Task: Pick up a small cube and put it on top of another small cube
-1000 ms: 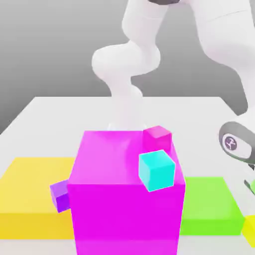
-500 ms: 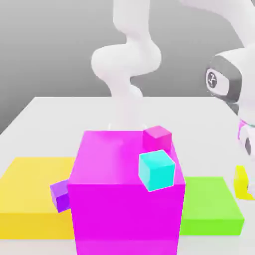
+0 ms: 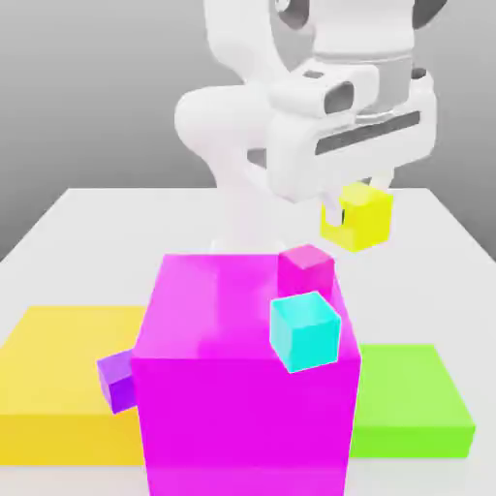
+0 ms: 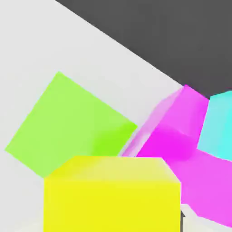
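Taking the exterior view as a clock face centred on the large, smooth magenta block [image 3: 242, 407], the small, plain, bright yellow cube [image 3: 356, 216] is up toward one o'clock, raised above the pale tabletop [image 3: 426, 262] and slightly tilted. The white two-finger gripper [image 3: 358, 203] has its claw closed on this yellow cube, one finger against the face toward nine o'clock and the other partly hidden behind it. The white jointed arm [image 3: 242, 126] rises at twelve o'clock, beyond the block. A small pink-magenta cube [image 3: 306, 268] shows over the block's top face, toward one o'clock from the block's middle and down toward seven o'clock from the yellow cube, apart from it. At the pink cube's six o'clock is a small cyan cube [image 3: 305, 332], turned and leaning, overlapping the block's near top edge; whether it touches the block, I cannot tell. A wide, flat, deep-yellow slab [image 3: 73, 358] lies at nine o'clock, with a small violet cube [image 3: 117, 381] in front of part of it, just beside the block's edge. A flat, bright green slab [image 3: 407, 387] lies at three o'clock. The hand view also shows the yellow cube close up, with the green slab, the block and the cyan cube beyond.
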{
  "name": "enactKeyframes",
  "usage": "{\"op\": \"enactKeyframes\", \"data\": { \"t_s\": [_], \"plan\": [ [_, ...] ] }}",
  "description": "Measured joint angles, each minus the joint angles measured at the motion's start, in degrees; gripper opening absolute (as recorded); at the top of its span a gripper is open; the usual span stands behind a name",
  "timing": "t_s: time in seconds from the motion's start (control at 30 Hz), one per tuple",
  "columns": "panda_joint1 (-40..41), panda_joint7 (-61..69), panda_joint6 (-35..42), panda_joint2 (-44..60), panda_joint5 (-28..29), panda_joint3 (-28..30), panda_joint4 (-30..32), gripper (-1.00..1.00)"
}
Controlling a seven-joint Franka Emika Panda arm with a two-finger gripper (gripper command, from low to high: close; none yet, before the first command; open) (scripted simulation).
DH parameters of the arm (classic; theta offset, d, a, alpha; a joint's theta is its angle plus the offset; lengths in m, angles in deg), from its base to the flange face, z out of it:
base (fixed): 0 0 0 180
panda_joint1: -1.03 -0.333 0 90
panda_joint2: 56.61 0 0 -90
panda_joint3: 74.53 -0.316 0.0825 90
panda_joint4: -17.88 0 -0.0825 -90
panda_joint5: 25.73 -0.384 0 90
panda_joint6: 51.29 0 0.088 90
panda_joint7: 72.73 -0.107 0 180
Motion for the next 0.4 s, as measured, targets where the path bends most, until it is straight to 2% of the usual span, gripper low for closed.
{"op": "enactKeyframes", "data": {
  "t_s": [0.13, 0.17, 0.4],
  "plan": [
    [1.59, -2.66, -5.95, 0.50, 0.82, -0.54, 5.34, -1.00],
    [1.70, -2.71, -8.04, 1.21, 0.82, -0.60, 6.72, 1.00],
    [1.78, -2.89, -8.42, 1.28, 1.10, -0.65, 6.97, 1.00]
  ]
}}
